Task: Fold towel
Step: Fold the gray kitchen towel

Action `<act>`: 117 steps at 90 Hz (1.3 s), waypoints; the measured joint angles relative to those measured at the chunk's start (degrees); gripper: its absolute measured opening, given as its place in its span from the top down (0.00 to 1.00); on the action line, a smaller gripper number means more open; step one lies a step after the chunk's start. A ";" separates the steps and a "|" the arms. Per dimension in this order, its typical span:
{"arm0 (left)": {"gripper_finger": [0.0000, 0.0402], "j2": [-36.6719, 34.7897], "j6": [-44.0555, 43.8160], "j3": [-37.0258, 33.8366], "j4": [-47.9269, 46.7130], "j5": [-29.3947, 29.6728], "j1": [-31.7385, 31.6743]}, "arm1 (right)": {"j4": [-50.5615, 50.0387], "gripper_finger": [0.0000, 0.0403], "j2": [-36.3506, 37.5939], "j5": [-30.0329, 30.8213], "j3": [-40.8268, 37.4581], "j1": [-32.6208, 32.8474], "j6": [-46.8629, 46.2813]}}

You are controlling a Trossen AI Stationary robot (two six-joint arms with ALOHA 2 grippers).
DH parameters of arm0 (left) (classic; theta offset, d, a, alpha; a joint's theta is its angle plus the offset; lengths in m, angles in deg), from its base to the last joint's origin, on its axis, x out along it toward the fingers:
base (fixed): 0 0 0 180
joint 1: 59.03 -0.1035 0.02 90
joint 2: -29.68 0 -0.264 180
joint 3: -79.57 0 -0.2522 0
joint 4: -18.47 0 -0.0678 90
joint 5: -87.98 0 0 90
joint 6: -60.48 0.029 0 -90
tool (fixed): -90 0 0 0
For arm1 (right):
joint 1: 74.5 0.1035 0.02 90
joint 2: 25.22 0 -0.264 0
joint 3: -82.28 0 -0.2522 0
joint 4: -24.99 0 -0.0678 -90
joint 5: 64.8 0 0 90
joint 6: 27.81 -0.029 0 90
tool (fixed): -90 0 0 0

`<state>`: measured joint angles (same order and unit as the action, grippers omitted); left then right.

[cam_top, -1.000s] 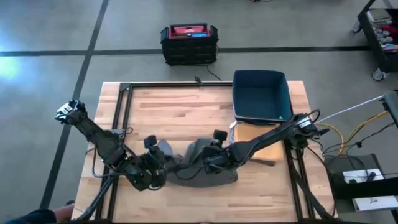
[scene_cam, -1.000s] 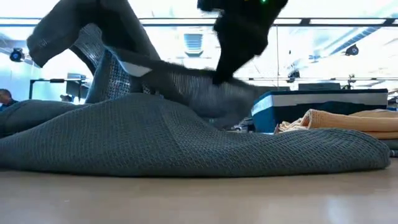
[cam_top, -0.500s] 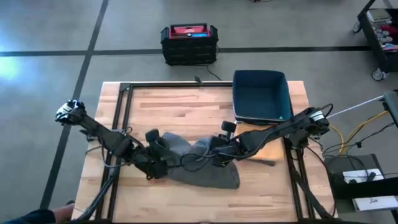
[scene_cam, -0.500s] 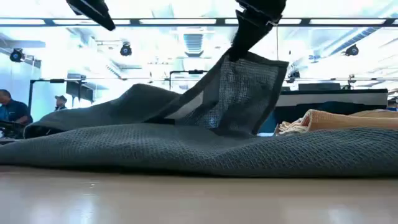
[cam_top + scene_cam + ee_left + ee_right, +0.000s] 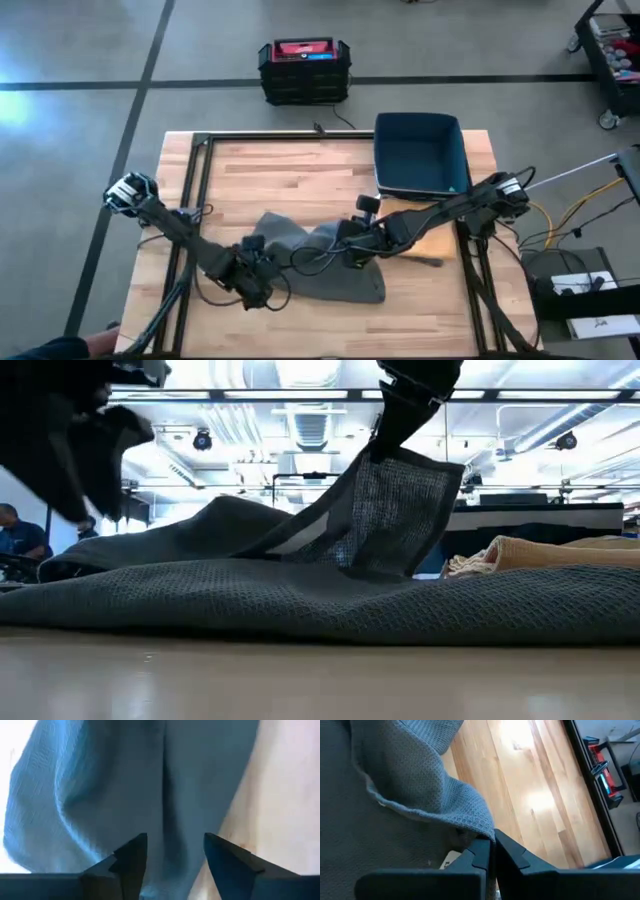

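High view: the grey towel (image 5: 320, 265) was seen spread rumpled on the near-middle part of the wooden table (image 5: 300, 175), between the two grippers. The right gripper (image 5: 352, 247) was found with its jaws pressed together on a raised edge of the towel, the cloth hanging down from the pinch in the low view. The left gripper (image 5: 258, 290) was placed at the towel's opposite edge; its jaws were spread apart, with towel cloth seen ahead of and between them but not gripped. A dark blue bin (image 5: 420, 155) and a folded tan cloth (image 5: 415, 222) were seen beyond the right gripper
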<state>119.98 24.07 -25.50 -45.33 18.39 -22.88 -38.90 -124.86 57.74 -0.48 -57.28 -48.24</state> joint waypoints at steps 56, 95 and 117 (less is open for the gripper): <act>0.70 6.74 -0.23 -2.16 -2.22 12.17 1.20 | 1.96 1.00 0.00 0.07 -0.01 0.00 -0.07; 0.99 6.64 -0.72 -3.88 -0.69 9.98 1.03 | 2.47 1.00 0.00 0.08 -0.01 0.02 -0.13; 0.74 5.49 -0.50 -3.72 1.19 9.12 1.07 | 2.51 1.00 0.00 0.04 -0.01 0.02 -0.15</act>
<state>125.47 23.57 -29.21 -44.13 27.51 -21.82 -36.40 -124.86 57.78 -0.49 -57.26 -48.39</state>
